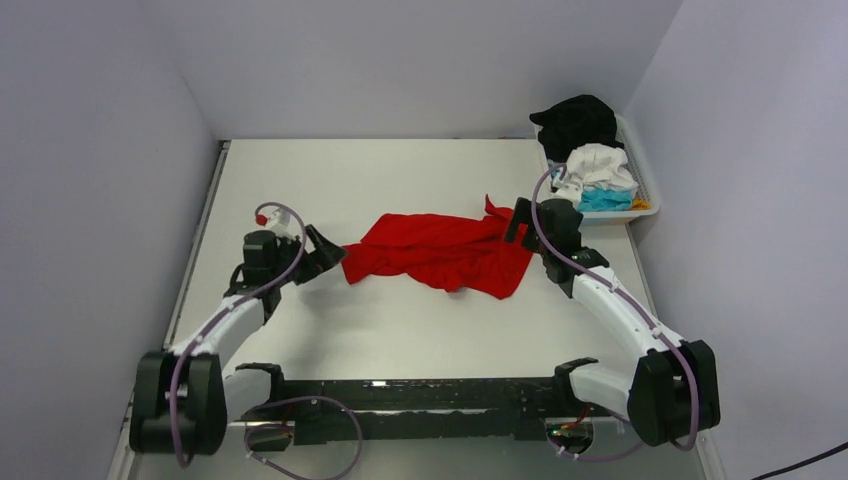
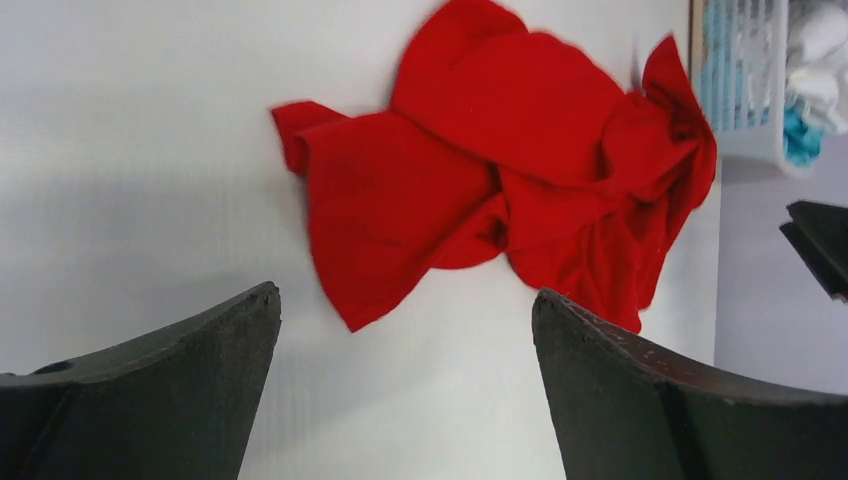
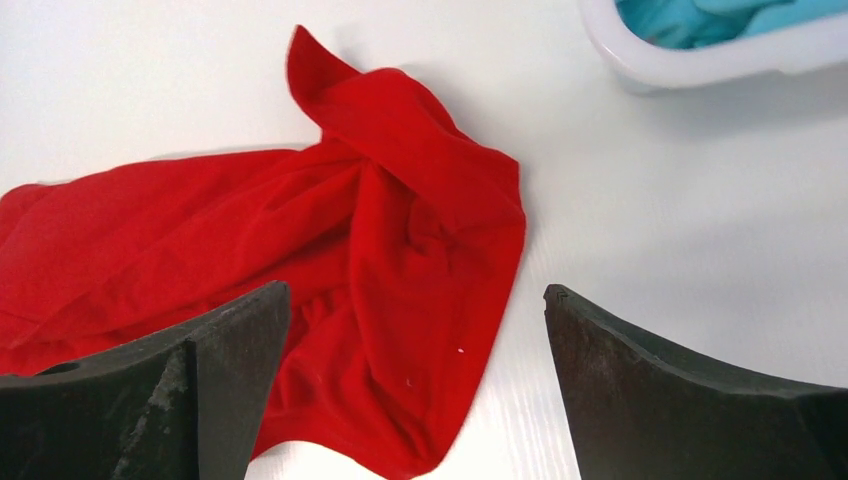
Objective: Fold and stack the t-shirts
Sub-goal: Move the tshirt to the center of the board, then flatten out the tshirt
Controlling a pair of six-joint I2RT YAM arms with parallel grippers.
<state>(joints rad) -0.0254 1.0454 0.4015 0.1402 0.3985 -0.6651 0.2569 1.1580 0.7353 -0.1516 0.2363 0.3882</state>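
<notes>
A bright red t-shirt [image 1: 440, 252] lies crumpled in the middle of the white table; it also shows in the left wrist view [image 2: 500, 190] and the right wrist view [image 3: 330, 270]. My left gripper [image 1: 327, 253] is open and empty, just left of the shirt's left edge. My right gripper [image 1: 516, 220] is open and empty over the shirt's right edge. A black shirt [image 1: 577, 122], a white shirt [image 1: 600, 165] and a turquoise shirt [image 1: 604, 199] are piled in the basket.
A white slatted basket [image 1: 646, 192] stands at the back right corner of the table [image 1: 400, 330], also in the left wrist view [image 2: 745, 90] and the right wrist view [image 3: 700, 55]. Grey walls close in the left, back and right sides.
</notes>
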